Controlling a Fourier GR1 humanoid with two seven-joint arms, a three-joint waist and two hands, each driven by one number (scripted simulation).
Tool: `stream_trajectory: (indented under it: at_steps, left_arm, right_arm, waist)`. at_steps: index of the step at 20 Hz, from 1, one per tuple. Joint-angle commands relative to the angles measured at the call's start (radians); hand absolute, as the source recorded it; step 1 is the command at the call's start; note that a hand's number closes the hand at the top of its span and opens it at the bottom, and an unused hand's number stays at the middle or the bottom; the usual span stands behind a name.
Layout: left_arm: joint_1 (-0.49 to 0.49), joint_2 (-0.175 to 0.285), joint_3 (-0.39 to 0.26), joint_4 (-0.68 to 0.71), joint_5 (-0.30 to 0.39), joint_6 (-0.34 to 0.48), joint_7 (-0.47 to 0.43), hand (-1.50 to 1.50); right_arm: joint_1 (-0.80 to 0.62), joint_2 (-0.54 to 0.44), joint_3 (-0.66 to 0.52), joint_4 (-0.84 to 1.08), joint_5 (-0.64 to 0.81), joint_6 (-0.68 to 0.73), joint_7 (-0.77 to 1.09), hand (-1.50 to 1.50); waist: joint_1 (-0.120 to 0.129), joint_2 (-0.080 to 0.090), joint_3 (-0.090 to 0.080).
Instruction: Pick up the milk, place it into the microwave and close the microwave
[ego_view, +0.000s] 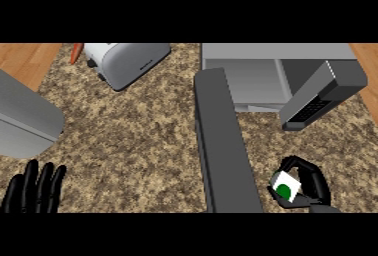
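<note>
Item 1. Milk (286, 188): a small white carton with a round dark-green mark on its visible face, tilted slightly. It sits at the lower right of the view, just right of the open microwave door, and is well short of the oven's cavity. Whether its base touches the counter cannot be told.

Item 2. Right hand (318, 184): black, with fingers and thumb curled round the carton from the right and from above, hiding its far side.

Item 3. Left hand (33, 191): black, at the lower left edge, with fingers straight and close together, pointing up. It rests and holds nothing.

Item 4. Microwave (275, 52): a grey box at the upper right with a pale interior exposed. A dark keypad panel (314, 103) stands on its right side.

Item 5. Door (221, 140): a long dark-grey slab swung fully out, running from the oven's left corner down towards the lower edge.

Item 6. Counter (133, 135): a speckled brown stone top.

Item 7. Toaster (129, 60): silver, at the upper left, set at an angle.

Item 8. Grey block (22, 117): at the left edge, nature unclear.
</note>
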Motion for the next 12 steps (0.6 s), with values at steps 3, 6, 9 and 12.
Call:
stream_trajectory:
  at_steps: [3,6,9,12]
  left_arm:
    - [0.024,0.007,0.009,0.012,0.021,0.003,-0.025,-1.50]
    - [0.023,0.010,0.040,0.024,0.055,-0.001,-0.024,-1.50]
    - [0.059,0.056,0.096,-0.023,0.119,-0.042,-0.034,-1.50]
    - [0.071,0.049,0.121,0.048,0.127,-0.047,-0.103,-1.50]
  right_arm:
    - [0.003,0.071,0.046,-0.160,-0.018,-0.014,0.047,1.50]
    - [0.009,0.077,0.047,-0.222,-0.031,-0.026,0.051,1.50]
    - [0.012,0.103,0.085,-0.308,-0.006,-0.078,0.121,1.50]
    - [-0.067,0.150,0.112,-0.365,0.019,-0.157,0.261,1.50]
  waist:
    - [-0.001,0.000,-0.001]
    - [-0.002,0.000,0.000]
    - [-0.001,0.000,-0.001]
    - [0.003,0.000,-0.001]
